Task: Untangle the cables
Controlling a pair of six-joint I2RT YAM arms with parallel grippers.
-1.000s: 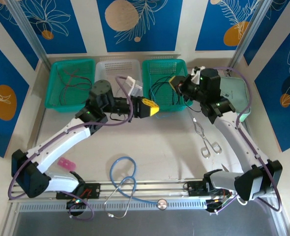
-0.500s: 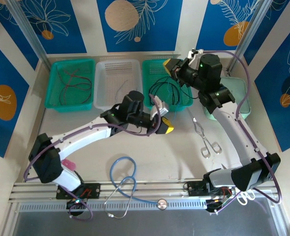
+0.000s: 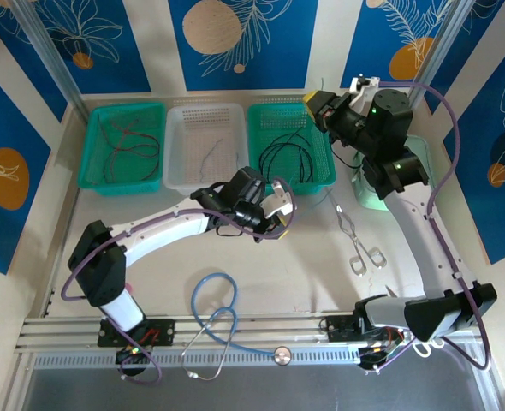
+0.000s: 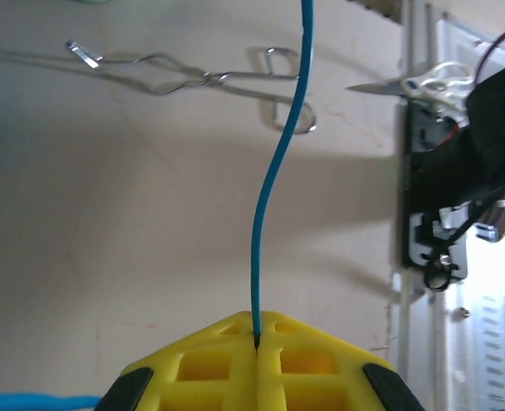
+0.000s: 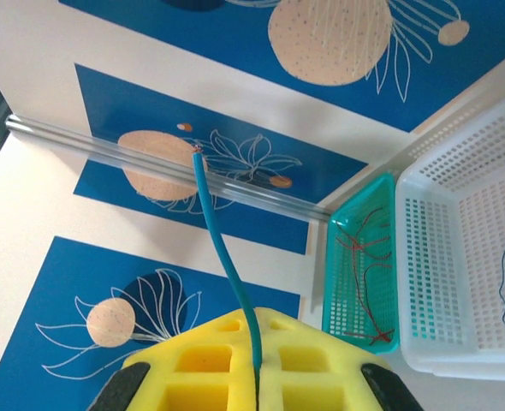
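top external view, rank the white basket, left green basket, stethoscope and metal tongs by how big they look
1. stethoscope, widest spread, though just thin tube
2. left green basket and white basket, look alike, not ranked
3. metal tongs, clearly smallest

In baskets [image 3: 205, 109] along the table's [image 3: 278, 257] back lie cables [image 3: 287, 158]; forceps [image 3: 355, 244] lie right, stethoscope [image 3: 193, 300] in front.

Thin blue cable [image 4: 254, 265], gently curved
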